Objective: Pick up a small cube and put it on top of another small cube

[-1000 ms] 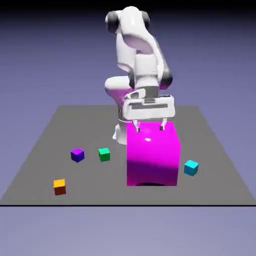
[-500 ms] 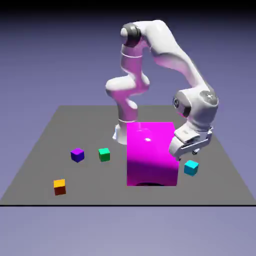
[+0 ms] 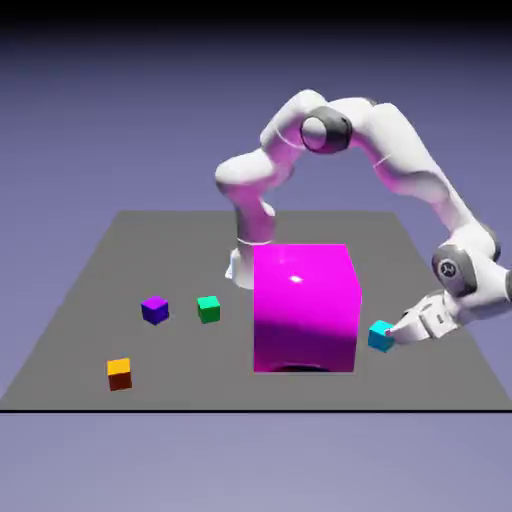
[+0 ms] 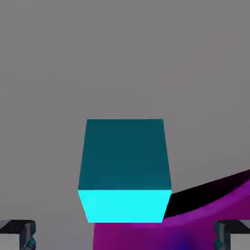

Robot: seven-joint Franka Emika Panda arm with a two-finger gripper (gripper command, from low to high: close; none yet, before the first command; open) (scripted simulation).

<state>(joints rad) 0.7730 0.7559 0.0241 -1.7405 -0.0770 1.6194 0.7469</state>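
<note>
The small cyan cube (image 3: pixel 380 336) rests on the grey table just off the big magenta block (image 3: pixel 305 305), on the exterior view's right. My gripper (image 3: pixel 394 334) comes in low from the right, tilted almost sideways, with its tips at the cube. In the hand view the cyan cube (image 4: pixel 125 171) fills the middle, lying ahead of the gripper (image 4: pixel 125 237). The two grey fingertips (image 4: pixel 17 234) stand far apart at the bottom corners, open, holding nothing. Whether they touch the cube I cannot tell.
A purple cube (image 3: pixel 154 309) and a green cube (image 3: pixel 208 308) sit side by side on the exterior view's left. An orange cube (image 3: pixel 119 373) lies nearer the table's front edge. The magenta block (image 4: pixel 195 219) also shows as a curved patch in the hand view.
The arm has swung from above the magenta block to the exterior view's right and dropped low beside the cyan cube. The jaws stayed open.
</note>
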